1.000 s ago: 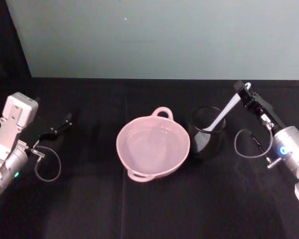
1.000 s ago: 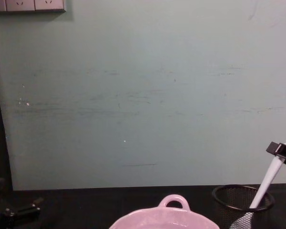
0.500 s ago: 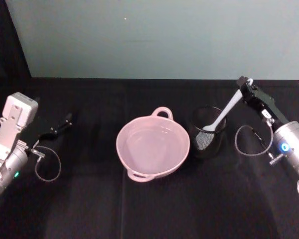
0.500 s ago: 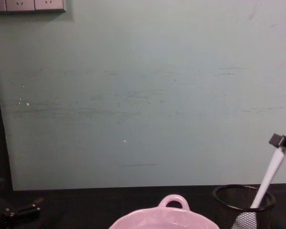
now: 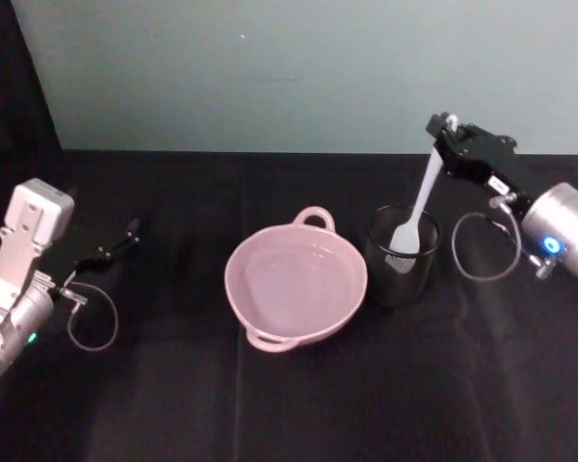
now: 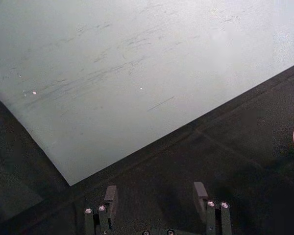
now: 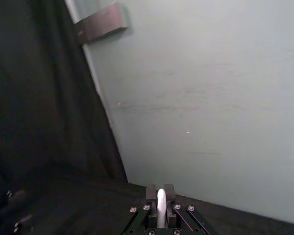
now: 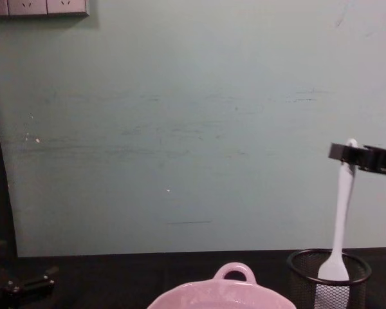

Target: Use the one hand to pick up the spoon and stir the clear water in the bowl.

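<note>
White spoon (image 5: 426, 188), clamped in right gripper (image 5: 446, 130), hangs upright, head in mesh cup (image 5: 402, 279) at pink bowl's (image 5: 229, 281) three o'clock; left gripper (image 5: 125, 236) parked, apart.

Right claw (image 5: 443, 128) raised, clamped tight; left claw (image 6: 155, 197) parked, fingers apart.

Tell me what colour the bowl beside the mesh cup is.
The bowl is plain pale pink, with no pattern; it shows best in the head view.
</note>
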Controlling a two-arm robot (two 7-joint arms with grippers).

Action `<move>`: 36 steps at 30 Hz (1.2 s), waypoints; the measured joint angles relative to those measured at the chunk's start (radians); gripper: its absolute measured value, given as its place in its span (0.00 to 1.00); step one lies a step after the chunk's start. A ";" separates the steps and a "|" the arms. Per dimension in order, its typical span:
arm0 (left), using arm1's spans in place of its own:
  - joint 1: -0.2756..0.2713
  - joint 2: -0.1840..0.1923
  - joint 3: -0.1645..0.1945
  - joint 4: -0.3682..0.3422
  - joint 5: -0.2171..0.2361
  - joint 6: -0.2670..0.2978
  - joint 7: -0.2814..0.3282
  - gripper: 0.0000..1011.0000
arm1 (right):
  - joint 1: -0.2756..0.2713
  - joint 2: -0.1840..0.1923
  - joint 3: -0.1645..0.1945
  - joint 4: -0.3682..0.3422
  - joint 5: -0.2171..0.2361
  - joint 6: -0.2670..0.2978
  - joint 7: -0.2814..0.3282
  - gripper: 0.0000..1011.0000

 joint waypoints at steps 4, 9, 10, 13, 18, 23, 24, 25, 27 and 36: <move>0.000 0.000 0.000 0.000 0.000 0.000 0.000 1.00 | 0.033 0.026 -0.019 -0.035 -0.036 0.046 0.014 0.11; 0.000 0.000 0.000 0.000 0.000 0.000 0.000 1.00 | 0.076 0.057 -0.042 -0.079 -0.062 0.110 0.038 0.11; 0.000 0.000 0.000 0.000 0.000 0.000 0.000 1.00 | 0.081 0.061 -0.044 -0.085 -0.063 0.119 0.041 0.11; 0.000 0.000 0.000 0.000 0.000 0.000 0.000 1.00 | 0.097 0.070 -0.047 -0.103 -0.064 0.144 0.045 0.11; 0.000 0.000 0.000 0.000 0.000 0.000 0.000 1.00 | 0.129 0.088 -0.051 -0.140 -0.061 0.191 0.048 0.11; 0.000 0.000 0.000 0.000 0.000 0.000 0.000 1.00 | 0.141 0.096 -0.052 -0.163 -0.052 0.211 0.040 0.11; 0.000 0.000 0.000 0.000 0.000 0.000 0.000 1.00 | 0.141 0.096 -0.052 -0.164 -0.050 0.213 0.038 0.11; 0.000 0.000 0.000 0.000 0.000 0.000 0.000 1.00 | 0.142 0.096 -0.052 -0.165 -0.049 0.214 0.037 0.11; 0.000 0.000 0.000 0.000 0.000 0.000 0.000 1.00 | 0.142 0.096 -0.052 -0.165 -0.049 0.214 0.037 0.11; 0.000 0.000 0.000 0.000 0.000 0.000 0.000 1.00 | 0.141 0.096 -0.051 -0.163 -0.049 0.213 0.037 0.11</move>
